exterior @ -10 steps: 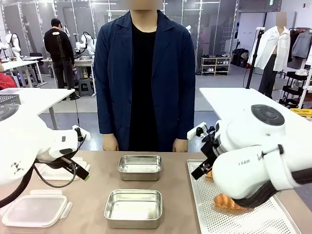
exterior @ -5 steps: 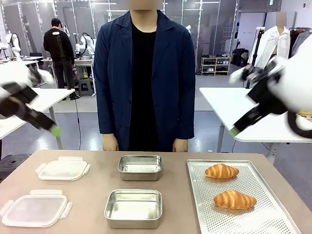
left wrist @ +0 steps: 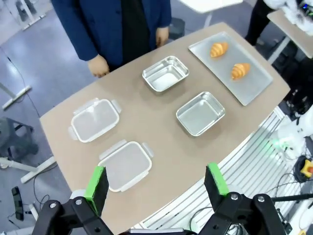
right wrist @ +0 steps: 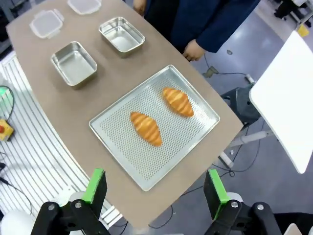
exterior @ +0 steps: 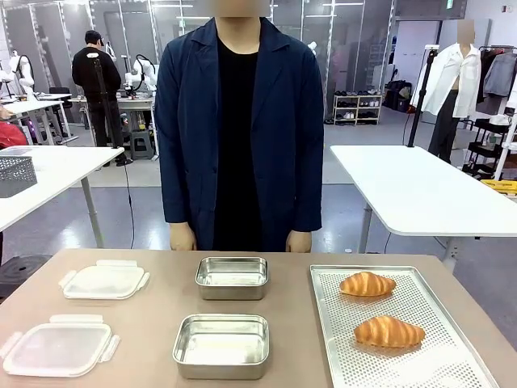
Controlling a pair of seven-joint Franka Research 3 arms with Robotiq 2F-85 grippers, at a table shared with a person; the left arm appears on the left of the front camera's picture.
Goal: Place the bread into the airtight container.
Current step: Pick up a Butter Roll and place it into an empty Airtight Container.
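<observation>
Brown surface (exterior: 291,339) in a big bright room, with a grey floor (exterior: 129,210) and a white table (exterior: 420,190) behind it on the right. Person (exterior: 238,121) in a dark blue jacket standing right at the far edge, in the middle. Farther back on the left, another person (exterior: 97,81) in black. On the right part of the surface, a long silver tray (exterior: 452,356) full of tiny holes, and on it two golden, striped pieces of bread: far bread (exterior: 367,284) toward the tray's far end, near bread (exterior: 388,331) closer to the robot, a little apart, not touching. Both lying flat with the long way going side to side across the tray, pointy ends toward the tray's left and right edges. In the middle of the surface, two shiny metal boxes, far container (exterior: 232,277) and near container (exterior: 220,345), one behind the other, both open and empty. On the left, two see-through lids, far lid (exterior: 103,280) and near lid (exterior: 56,347), lying flat beside the containers and well apart from the tray. Seen from the left wrist, left end effector (left wrist: 156,180) high above the surface, green fingers wide apart, holding nothing. Seen from the right wrist, right end effector (right wrist: 155,185) also high up, looking down on the tray end of the surface, fingers spread wide, nothing between them.
</observation>
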